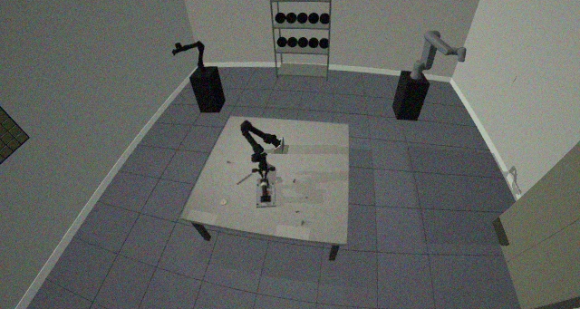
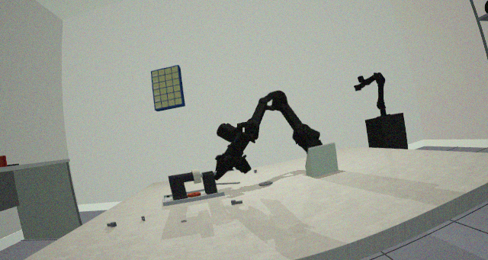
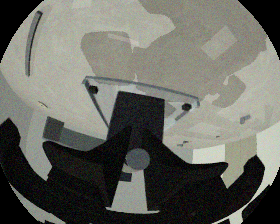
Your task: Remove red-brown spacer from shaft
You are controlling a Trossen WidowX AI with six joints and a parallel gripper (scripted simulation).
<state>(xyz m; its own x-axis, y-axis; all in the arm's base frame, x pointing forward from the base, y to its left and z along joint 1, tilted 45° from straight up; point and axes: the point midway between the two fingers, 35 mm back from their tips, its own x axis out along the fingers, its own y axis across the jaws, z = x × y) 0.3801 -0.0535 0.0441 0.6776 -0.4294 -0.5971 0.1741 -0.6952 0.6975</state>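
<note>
The big dark housing block (image 2: 177,188) (image 1: 265,198) stands at one end of the base plate (image 2: 165,203) (image 3: 141,85), and a dark support block (image 2: 210,184) (image 3: 137,110) at the other. The red-brown spacer (image 2: 194,194) lies low between the blocks, below the shaft line. A cream spacer (image 2: 197,176) (image 1: 264,183) is still up on the shaft (image 2: 201,174), with a dark cylindrical part (image 2: 184,177) between it and the housing. My gripper (image 2: 217,177) (image 1: 265,175) (image 3: 136,131) is shut on the shaft, close against the support block's outer side. The shaft's round end shows between the fingers. Its depth inside the housing is hidden.
A thin grey rod (image 1: 245,178) (image 3: 32,42) lies beside the base plate. A pale disc (image 1: 225,202) and several small dark pieces, one of them a grey piece (image 2: 236,202), lie on the table (image 1: 317,137). A pale green panel (image 2: 322,161) stands by the arm's base.
</note>
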